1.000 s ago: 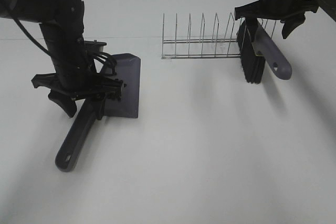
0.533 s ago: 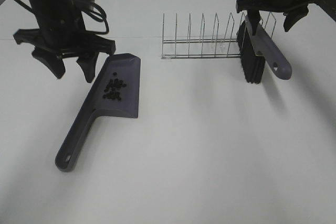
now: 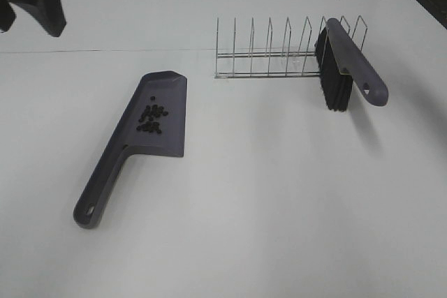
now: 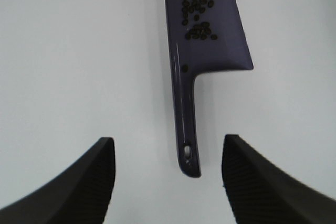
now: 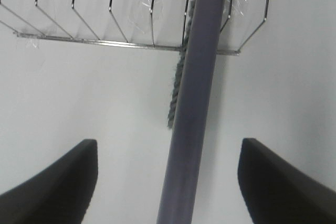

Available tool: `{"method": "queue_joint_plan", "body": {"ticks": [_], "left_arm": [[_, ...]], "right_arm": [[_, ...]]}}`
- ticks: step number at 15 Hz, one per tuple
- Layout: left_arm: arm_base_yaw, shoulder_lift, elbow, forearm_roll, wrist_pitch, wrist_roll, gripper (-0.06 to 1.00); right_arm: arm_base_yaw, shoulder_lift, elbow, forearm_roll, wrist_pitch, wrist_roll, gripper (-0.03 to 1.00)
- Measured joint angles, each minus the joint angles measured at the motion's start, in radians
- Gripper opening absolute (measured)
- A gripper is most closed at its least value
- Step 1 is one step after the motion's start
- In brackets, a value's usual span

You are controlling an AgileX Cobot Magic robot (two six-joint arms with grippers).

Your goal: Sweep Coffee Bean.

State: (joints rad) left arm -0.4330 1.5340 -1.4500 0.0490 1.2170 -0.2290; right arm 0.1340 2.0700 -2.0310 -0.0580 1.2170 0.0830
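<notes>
While both arms hang high above the bench (image 3: 279,207), the coffee beans (image 3: 151,118) already sit clustered inside the dustpan (image 3: 160,113), toward its left wall and well apart from either pincer. The dustpan's long axis runs from its open lip at about 1 o'clock to its handle end at about 7 o'clock in the high view. The left pincer (image 4: 167,179), fingers spread wide and holding nothing, is the nearer one, and the handle end points into the gap between its fingers. The right pincer (image 5: 168,182), likewise spread and empty, hovers over the brush (image 3: 346,68), which leans in the wire rack (image 3: 272,54) at about 2 o'clock on the bench. No brand, label or writing is readable anywhere.
</notes>
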Motion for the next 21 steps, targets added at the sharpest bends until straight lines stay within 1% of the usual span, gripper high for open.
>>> {"method": "queue_joint_plan", "body": {"ticks": [1,2,3,4,5,7,9,10,11,12,16,19,21], "left_arm": [[0.000,-0.065,0.062,0.000,0.000,0.001,0.56],[0.000,-0.104,0.096,0.002,0.000,0.001,0.56],[0.000,-0.211,0.203,0.004,0.001,0.001,0.56],[0.000,-0.248,0.232,0.004,0.001,0.001,0.56],[0.000,-0.314,0.298,0.004,0.001,0.001,0.56],[0.000,-0.452,0.441,0.004,0.002,0.001,0.56],[0.000,-0.603,0.578,0.000,-0.018,0.001,0.56],[0.000,-0.675,0.636,-0.001,-0.041,0.001,0.56],[0.000,-0.715,0.666,-0.001,-0.051,0.003,0.56],[0.000,-0.871,0.758,-0.001,-0.062,0.047,0.56],[0.000,-1.119,0.861,-0.011,-0.093,0.150,0.56],[0.000,-1.240,0.938,-0.104,-0.133,0.229,0.56],[0.000,-1.262,0.943,-0.150,-0.157,0.276,0.56]], "right_arm": [[0.000,-0.056,0.071,0.001,0.000,-0.006,0.70],[0.000,-0.087,0.101,0.001,0.000,-0.007,0.70],[0.000,-0.176,0.229,0.003,-0.001,-0.008,0.70],[0.000,-0.209,0.275,0.004,-0.001,-0.008,0.70],[0.000,-0.271,0.362,0.007,-0.001,-0.009,0.70],[0.000,-0.406,0.559,0.020,-0.001,-0.014,0.70],[0.000,-0.547,0.757,0.058,0.000,-0.027,0.70],[0.000,-0.623,0.843,0.071,0.000,-0.044,0.70],[0.000,-0.662,0.889,0.080,0.000,-0.047,0.70],[0.000,-0.804,1.048,0.110,0.000,-0.053,0.70],[0.000,-1.111,1.298,0.138,-0.011,-0.061,0.70],[0.000,-1.379,1.433,0.142,-0.024,-0.061,0.70],[0.000,-1.577,1.481,0.142,-0.031,-0.068,0.70]]}}
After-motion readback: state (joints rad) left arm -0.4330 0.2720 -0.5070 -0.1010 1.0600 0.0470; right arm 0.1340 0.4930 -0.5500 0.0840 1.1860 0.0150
